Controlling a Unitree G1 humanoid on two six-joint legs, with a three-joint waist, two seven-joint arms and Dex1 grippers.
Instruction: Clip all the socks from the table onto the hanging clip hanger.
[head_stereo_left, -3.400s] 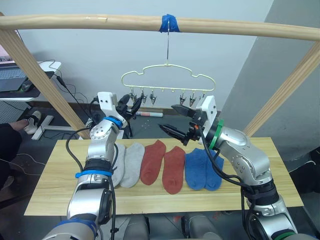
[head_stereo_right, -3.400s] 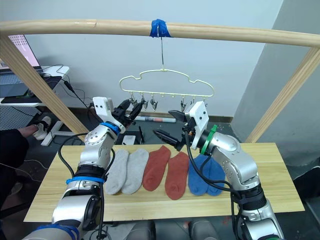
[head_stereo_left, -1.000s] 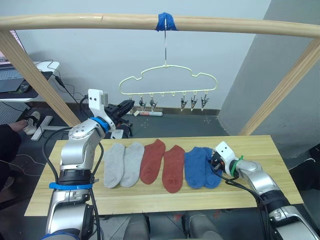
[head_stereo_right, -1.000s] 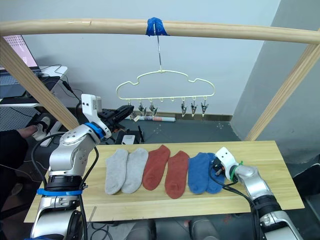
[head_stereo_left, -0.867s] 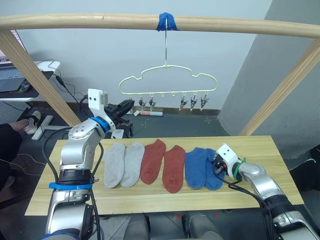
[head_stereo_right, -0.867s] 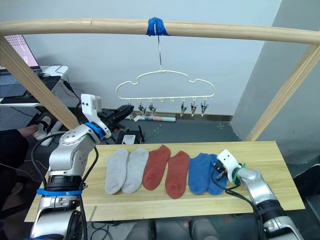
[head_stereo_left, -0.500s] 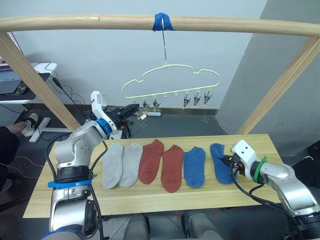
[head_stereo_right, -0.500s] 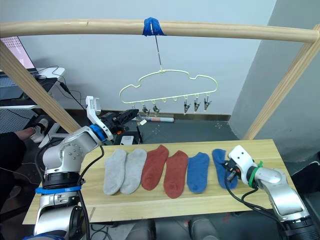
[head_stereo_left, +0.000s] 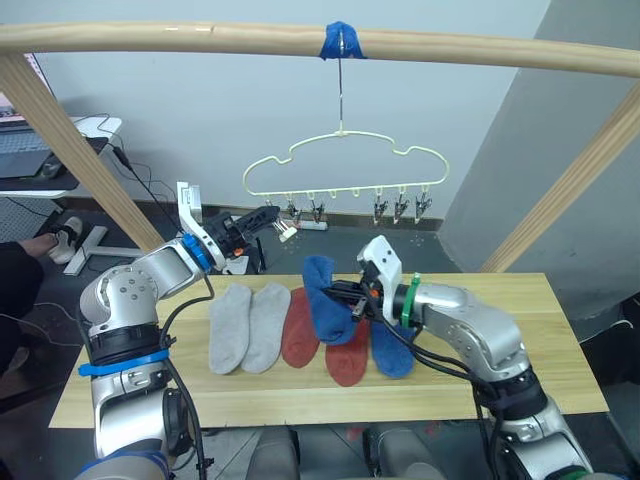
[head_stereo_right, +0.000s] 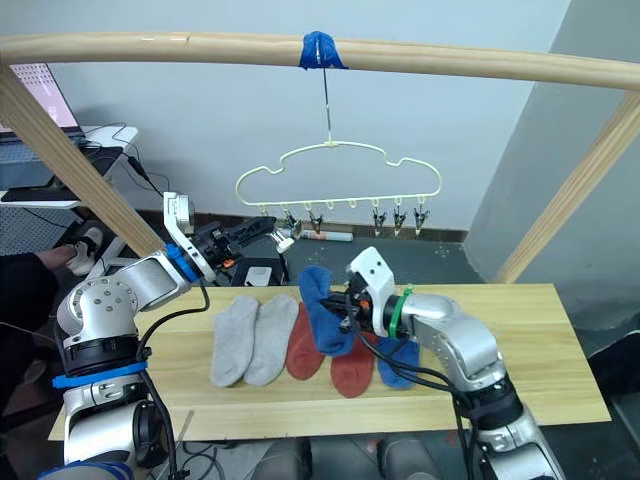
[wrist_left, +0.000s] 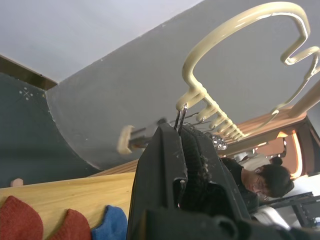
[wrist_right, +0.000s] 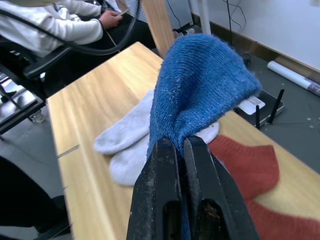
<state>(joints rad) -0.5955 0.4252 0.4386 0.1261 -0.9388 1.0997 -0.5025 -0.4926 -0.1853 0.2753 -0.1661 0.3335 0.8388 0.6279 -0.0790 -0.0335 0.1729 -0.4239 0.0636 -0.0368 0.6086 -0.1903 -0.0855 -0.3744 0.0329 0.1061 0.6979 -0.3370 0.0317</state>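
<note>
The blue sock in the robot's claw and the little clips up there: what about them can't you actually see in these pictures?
- Blue sock: in the head views the right claw covers the pinched part.
- Second blue sock: the right arm hides its upper end.
- Clip hanger: its clips are too small to read as open or closed.
- Left claw: in the left wrist view, its grip on the clip is hidden.

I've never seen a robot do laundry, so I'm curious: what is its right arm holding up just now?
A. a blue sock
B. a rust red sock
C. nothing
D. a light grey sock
A: the right gripper has its fingers pinched on a blue sock, lifted off the table above the red and grey socks lying there.
</note>
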